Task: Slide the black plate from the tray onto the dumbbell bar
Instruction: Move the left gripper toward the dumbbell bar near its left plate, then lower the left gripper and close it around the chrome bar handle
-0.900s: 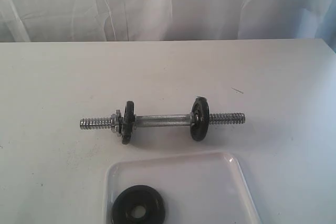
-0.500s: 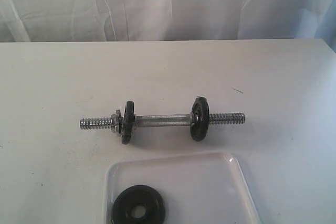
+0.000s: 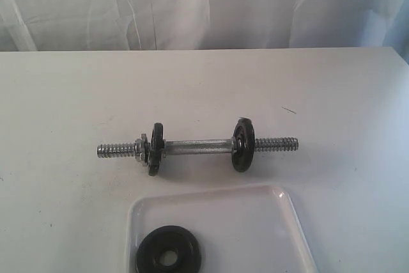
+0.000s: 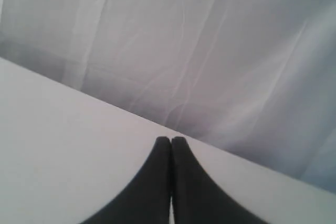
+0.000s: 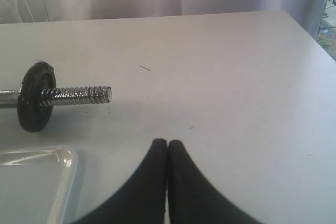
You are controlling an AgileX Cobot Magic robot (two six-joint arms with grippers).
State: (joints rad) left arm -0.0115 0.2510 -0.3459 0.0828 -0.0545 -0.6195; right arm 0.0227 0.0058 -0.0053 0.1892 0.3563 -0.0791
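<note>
Item one: the black plate (image 3: 168, 257), which we found lying flat, hole upward, inside the tray (image 3: 268, 222), close to the tray's left rim as the exterior view showed it, and held by nothing. We judged it was staged there for pick-up. Item two: the dumbbell bar (image 3: 195, 147), lying lengthwise across the middle of the white desk (image 3: 64, 94), just beyond the tray's far rim and apart from it. It already carried two black discs standing on edge, and these appeared to hold the rod off the desk. The left disc (image 3: 156, 149) sat against a silver nut (image 3: 142, 145). The right disc (image 3: 243, 145) had no nut that we could see, and its threaded end (image 5: 79, 95) stuck out bare. We took that to be the end meant to receive the plate. Item three: the left gripper (image 4: 171, 140), jaws pressed together and empty, aimed over a bare stretch of desk toward the white curtain (image 4: 210, 51). Item four: the right gripper (image 5: 167, 142), likewise closed on nothing, hovering beyond the bar's bare end. Neither gripper appeared in the exterior view, so we judged the task not yet begun.
</note>
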